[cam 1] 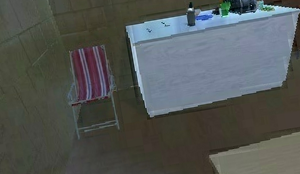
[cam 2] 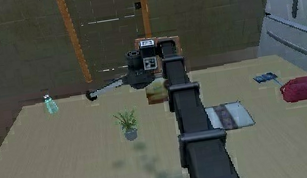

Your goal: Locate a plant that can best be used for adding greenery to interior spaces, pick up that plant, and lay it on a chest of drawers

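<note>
Gripper (cam 2: pixel 91 92) shows at the tan table's (cam 2: pixel 51 163) far edge, holding nothing; its fingers' spread cannot be told. Near it on that table stands the small potted plant (cam 2: pixel 126 123), a teal bottle (cam 2: pixel 50 104) farther left, a red pouch (cam 2: pixel 305 87) well apart.

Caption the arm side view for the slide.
A small potted plant stands on the beige table left of the extended arm, below the gripper in frame.

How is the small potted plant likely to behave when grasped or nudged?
The potted plant looks small, so it is probably light. Its thin leaves would likely bend; the pot seems firmer. A narrow pot under wider foliage may tip if nudged.
</note>
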Controlling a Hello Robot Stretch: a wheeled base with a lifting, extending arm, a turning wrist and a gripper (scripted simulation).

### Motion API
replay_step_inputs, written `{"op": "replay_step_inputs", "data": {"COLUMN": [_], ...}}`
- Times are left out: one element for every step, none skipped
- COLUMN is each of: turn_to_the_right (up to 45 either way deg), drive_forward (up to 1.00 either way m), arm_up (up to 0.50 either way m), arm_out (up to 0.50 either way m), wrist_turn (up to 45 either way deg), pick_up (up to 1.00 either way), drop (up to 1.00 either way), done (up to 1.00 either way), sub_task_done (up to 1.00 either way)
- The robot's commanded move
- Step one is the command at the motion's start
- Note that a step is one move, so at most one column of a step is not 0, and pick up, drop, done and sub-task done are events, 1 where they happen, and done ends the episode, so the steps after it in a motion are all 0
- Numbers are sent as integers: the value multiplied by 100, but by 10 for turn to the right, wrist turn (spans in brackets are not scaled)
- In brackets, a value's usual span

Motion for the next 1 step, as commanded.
{"op": "replay_step_inputs", "data": {"turn_to_the_right": [0], "drive_forward": [0], "arm_up": [0], "arm_out": [0], "wrist_turn": [120], "pick_up": [0], "drop": [0], "done": [0], "sub_task_done": [0]}}
